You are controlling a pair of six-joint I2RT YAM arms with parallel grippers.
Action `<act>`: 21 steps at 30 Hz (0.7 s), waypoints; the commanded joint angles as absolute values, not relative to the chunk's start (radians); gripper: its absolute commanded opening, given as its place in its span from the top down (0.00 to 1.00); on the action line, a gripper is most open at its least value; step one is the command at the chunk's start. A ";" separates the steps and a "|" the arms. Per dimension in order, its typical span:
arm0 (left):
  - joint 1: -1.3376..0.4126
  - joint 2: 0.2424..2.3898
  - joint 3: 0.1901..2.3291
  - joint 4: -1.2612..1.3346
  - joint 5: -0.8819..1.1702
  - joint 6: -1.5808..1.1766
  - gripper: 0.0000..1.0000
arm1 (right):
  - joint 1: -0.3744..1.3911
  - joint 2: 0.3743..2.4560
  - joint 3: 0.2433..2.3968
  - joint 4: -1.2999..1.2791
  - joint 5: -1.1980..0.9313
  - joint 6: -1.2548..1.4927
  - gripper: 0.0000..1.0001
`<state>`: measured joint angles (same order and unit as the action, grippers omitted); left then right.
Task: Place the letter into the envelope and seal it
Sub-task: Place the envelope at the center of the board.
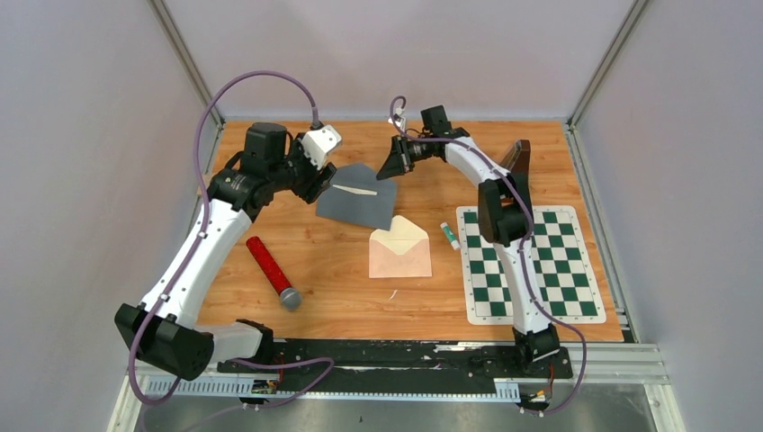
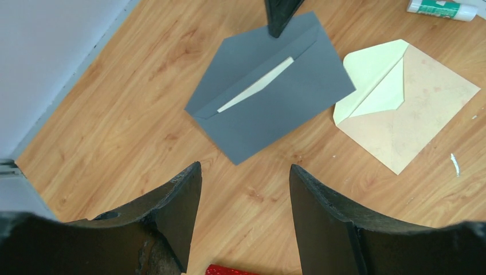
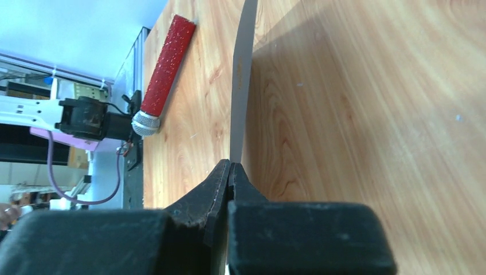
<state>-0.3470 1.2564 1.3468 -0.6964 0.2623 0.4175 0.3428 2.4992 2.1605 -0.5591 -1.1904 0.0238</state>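
Your left tool (image 2: 245, 172) hangs open over the table (image 1: 315, 310). Its two dark fingers (image 2: 172, 212) stand well apart with nothing between them. It sits just off the left end of the gray envelope (image 2: 275, 109) and does not touch it.

Your right tool (image 3: 230, 169) is closed, pinching the thin edge of that envelope at its far right corner. In the right wrist view the paper runs away from the tips edge-on, with a shadow beside it on the wood.

The gray envelope is held up over the back middle of the table, between your two tools. The letter (image 2: 256, 86) is inside it, and only a narrow cream sliver shows along the mouth. The flap looks open and flat, not folded over the letter.

A peach envelope (image 1: 399, 250) with its pale flap open lies just in front of the gray one. The two are close, but you cannot tell whether they touch. A glue stick (image 1: 449, 234) lies near its right side, beside the chess mat (image 1: 531, 265). A red microphone (image 1: 273, 272) lies to the front left, well apart from both envelopes.
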 commanded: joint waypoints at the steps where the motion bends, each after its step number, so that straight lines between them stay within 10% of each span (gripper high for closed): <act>1: -0.342 1.219 1.348 -0.683 0.295 0.362 0.34 | 0.389 2.530 2.288 -0.505 -1.126 0.005 1.00; 16: -0.337 1.227 1.353 -0.679 0.325 0.338 0.34 | 0.439 2.613 2.352 -0.496 -0.897 0.031 0.98; 21: -0.336 1.232 1.349 -0.670 0.326 0.329 0.34 | 0.439 2.619 2.364 -0.491 -0.864 0.020 0.63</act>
